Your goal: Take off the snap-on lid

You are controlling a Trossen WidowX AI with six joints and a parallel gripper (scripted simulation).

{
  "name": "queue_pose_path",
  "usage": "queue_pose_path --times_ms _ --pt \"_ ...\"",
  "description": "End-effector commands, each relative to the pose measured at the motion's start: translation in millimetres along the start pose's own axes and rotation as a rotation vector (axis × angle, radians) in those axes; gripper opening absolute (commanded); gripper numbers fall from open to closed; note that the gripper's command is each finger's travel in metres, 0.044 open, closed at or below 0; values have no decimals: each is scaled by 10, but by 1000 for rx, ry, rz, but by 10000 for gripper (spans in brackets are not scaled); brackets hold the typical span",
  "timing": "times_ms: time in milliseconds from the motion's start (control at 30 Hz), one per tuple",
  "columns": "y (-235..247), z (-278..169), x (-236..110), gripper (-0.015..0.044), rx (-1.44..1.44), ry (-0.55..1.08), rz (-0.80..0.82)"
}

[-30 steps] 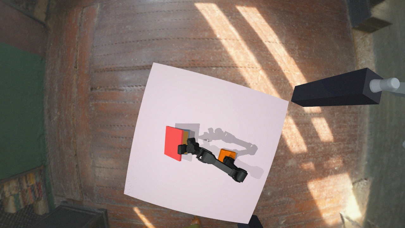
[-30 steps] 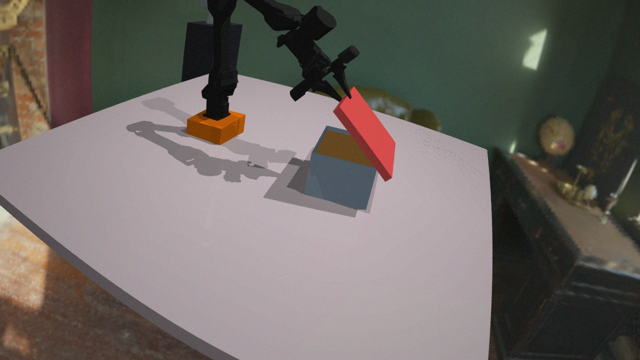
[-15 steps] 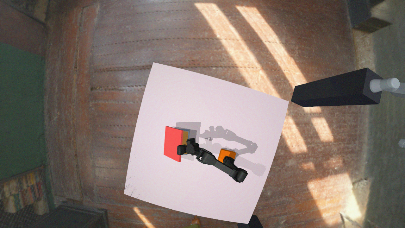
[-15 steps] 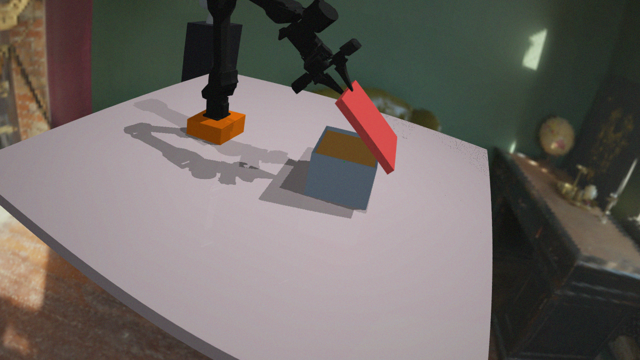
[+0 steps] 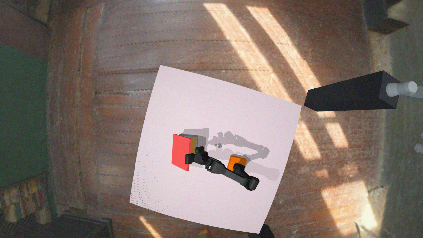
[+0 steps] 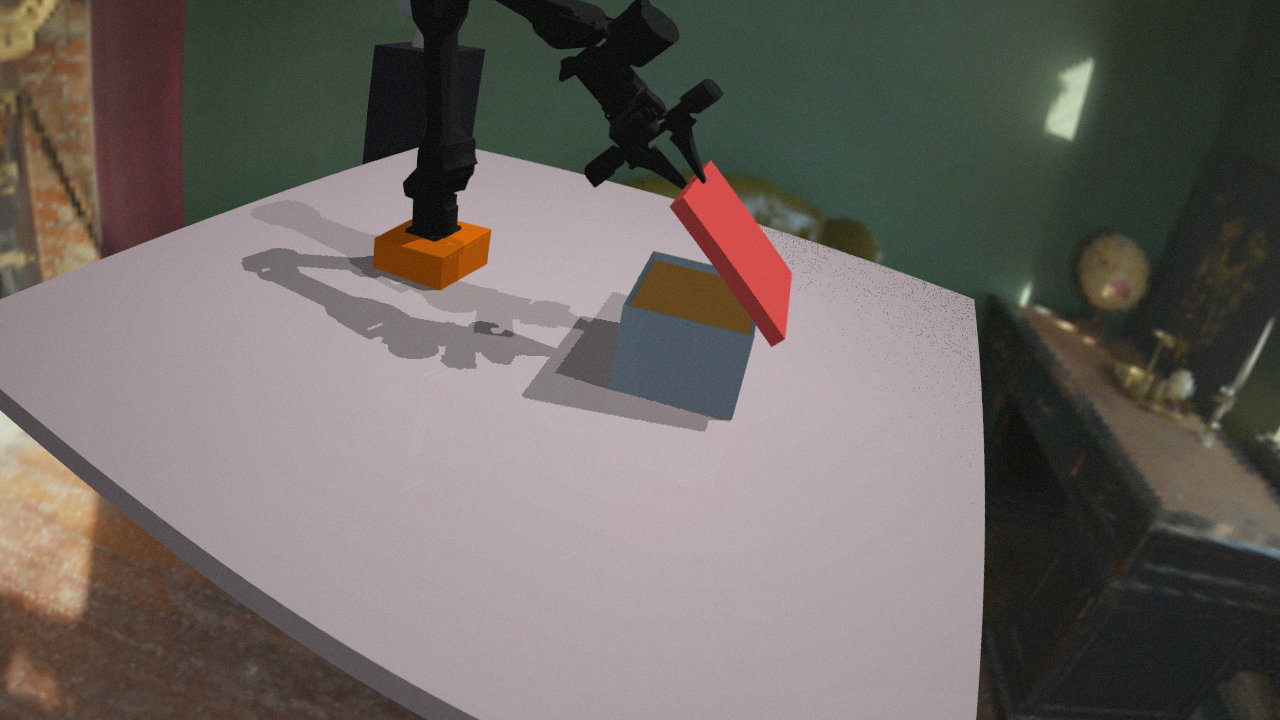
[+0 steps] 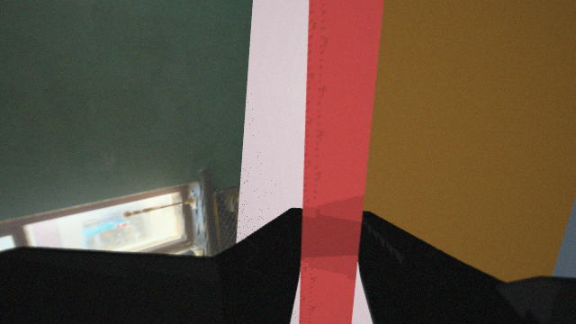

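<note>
The red lid (image 5: 180, 151) (image 6: 735, 247) (image 7: 335, 135) hangs steeply tilted in the air, its low end at the right side of the box. My gripper (image 5: 191, 157) (image 6: 696, 175) (image 7: 328, 222) is shut on the lid's upper edge; the wrist view shows the lid edge-on between the two black fingers. The blue storage box (image 5: 186, 136) (image 6: 682, 360) (image 7: 468, 135) stands on the white table (image 5: 212, 100) (image 6: 447, 501), open, with its brown inside (image 6: 693, 297) showing. The lid is lifted clear of the box rim.
The arm's orange base block (image 5: 236, 161) (image 6: 431, 253) sits on the table behind the box. A dark post (image 5: 349, 94) stands beyond the table's far corner. A dark sideboard (image 6: 1136, 465) stands off the table's right edge.
</note>
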State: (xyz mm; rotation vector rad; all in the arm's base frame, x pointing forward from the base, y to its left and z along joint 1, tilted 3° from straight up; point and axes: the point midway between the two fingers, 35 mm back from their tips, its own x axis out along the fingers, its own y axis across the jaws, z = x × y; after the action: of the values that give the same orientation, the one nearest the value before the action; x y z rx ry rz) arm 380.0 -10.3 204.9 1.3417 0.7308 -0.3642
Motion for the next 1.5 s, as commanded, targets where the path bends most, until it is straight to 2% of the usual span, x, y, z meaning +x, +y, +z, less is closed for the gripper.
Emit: queue_pose_path --times_ms 0,1467 --pt "35 -88 -48 0 -1 -6 19" --pt "-28 -965 -114 0 6 1 19"
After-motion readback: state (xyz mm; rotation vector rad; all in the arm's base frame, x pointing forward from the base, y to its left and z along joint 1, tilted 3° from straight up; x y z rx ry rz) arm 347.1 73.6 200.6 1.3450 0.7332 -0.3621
